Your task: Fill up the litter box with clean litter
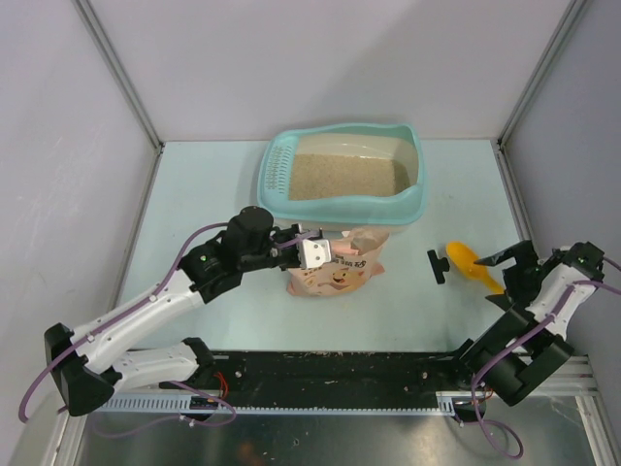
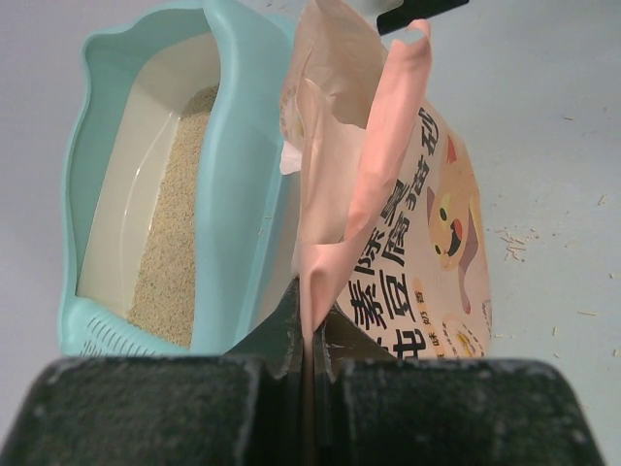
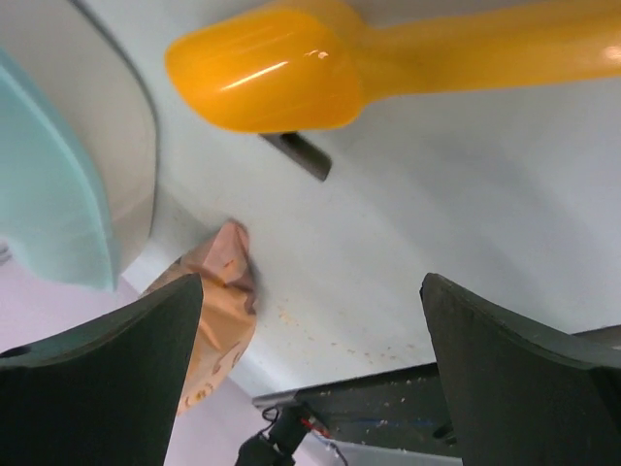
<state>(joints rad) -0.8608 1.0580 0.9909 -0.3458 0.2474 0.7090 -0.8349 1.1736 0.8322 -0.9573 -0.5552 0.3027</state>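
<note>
The litter box (image 1: 342, 210), long axis crosswise and holding clean litter (image 1: 344, 177), is sitting just beyond the left gripper (image 1: 325, 254), which is pinching the pink bag (image 1: 342, 276) by its rim. The right gripper (image 1: 511, 270), farther off, is standing open and empty beside the scoop (image 1: 473, 264).

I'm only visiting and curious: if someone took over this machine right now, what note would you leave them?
Left gripper: shut on the top edge of the pink-orange printed bag, which stands open against the large light teal plastic litter box.
Right gripper: open, holding nothing. The orange plastic scoop lies on the table just ahead of it.
Done: a layer of fine beige litter is in the box.
Left: probably top up or level it if needed, then set the bag down.
</note>
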